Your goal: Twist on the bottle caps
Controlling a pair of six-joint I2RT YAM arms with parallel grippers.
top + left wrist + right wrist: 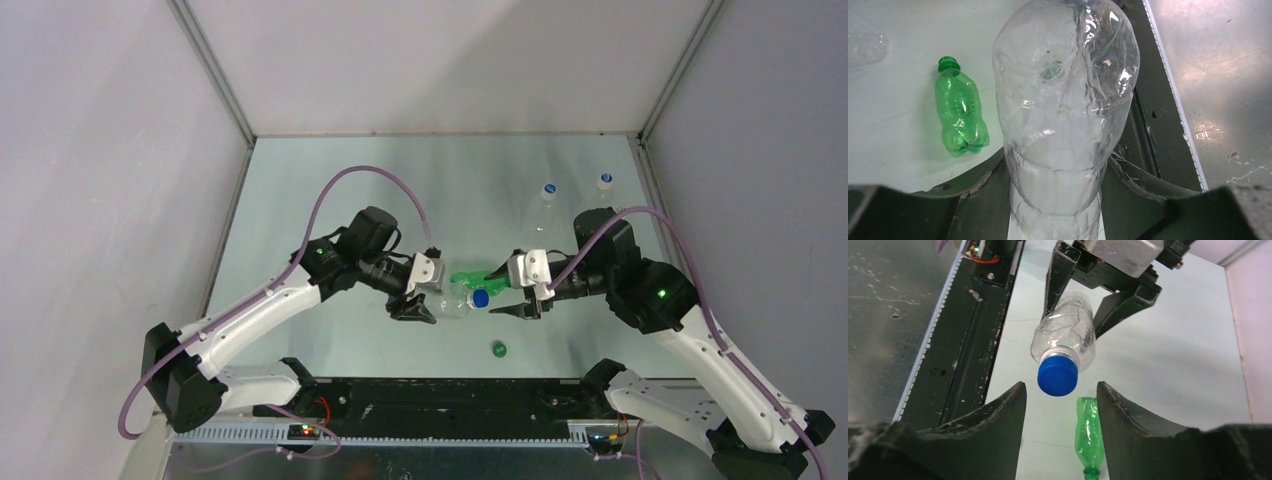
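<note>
My left gripper (414,302) is shut on a clear bottle (455,300) and holds it sideways above the table. The bottle fills the left wrist view (1063,100), gripped between the fingers (983,185). A solid blue cap (480,298) sits on its neck, facing my right gripper (520,302). In the right wrist view the blue cap (1057,375) hangs just beyond my open, empty right gripper (1060,390). A green cap (498,348) lies loose on the table near the front. A capless green bottle (472,276) lies on its side beneath the grippers.
Two clear bottles (545,210) (603,195) stand at the back right with blue caps on. The black rail (440,392) runs along the table's near edge. The green bottle also shows in the left wrist view (959,112) and the right wrist view (1089,432).
</note>
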